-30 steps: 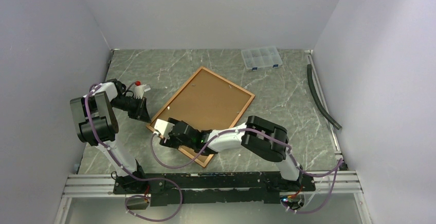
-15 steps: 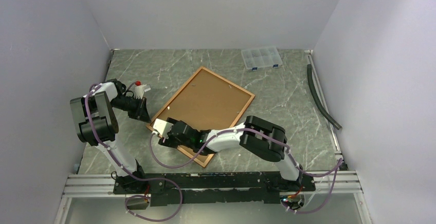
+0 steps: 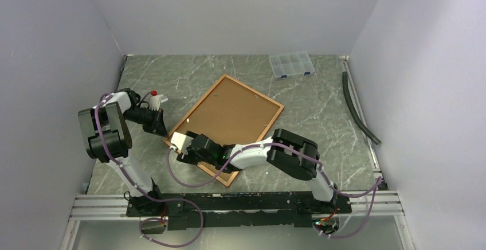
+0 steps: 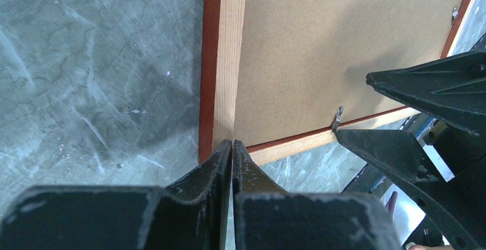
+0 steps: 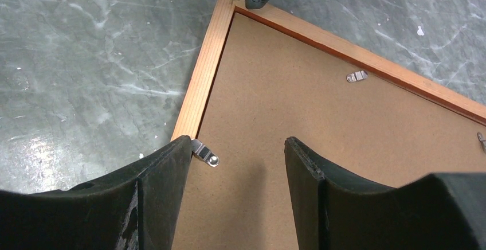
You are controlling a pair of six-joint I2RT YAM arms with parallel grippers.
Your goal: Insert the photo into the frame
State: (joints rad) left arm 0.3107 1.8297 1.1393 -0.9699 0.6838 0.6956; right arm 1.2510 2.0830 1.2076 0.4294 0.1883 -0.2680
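The frame [image 3: 255,91] lies face down on the table with the brown backing board [image 3: 229,115] set in it. The photo is not in view. My left gripper [image 3: 163,132] is shut and empty, its tips touching the frame's left corner [image 4: 220,89]. My right gripper [image 3: 183,148] is open over the near-left edge. In the right wrist view its fingers [image 5: 172,158] straddle the backing board [image 5: 344,164], and the left finger touches a small metal clip [image 5: 204,152] on the wooden border [image 5: 206,72]. A second clip [image 5: 357,76] lies on the far edge.
A clear compartment box [image 3: 292,65] sits at the back right. A black hose [image 3: 358,109] lies along the right wall. A small white piece with a red cap [image 3: 155,96] is part of the left arm. Grey walls close in three sides.
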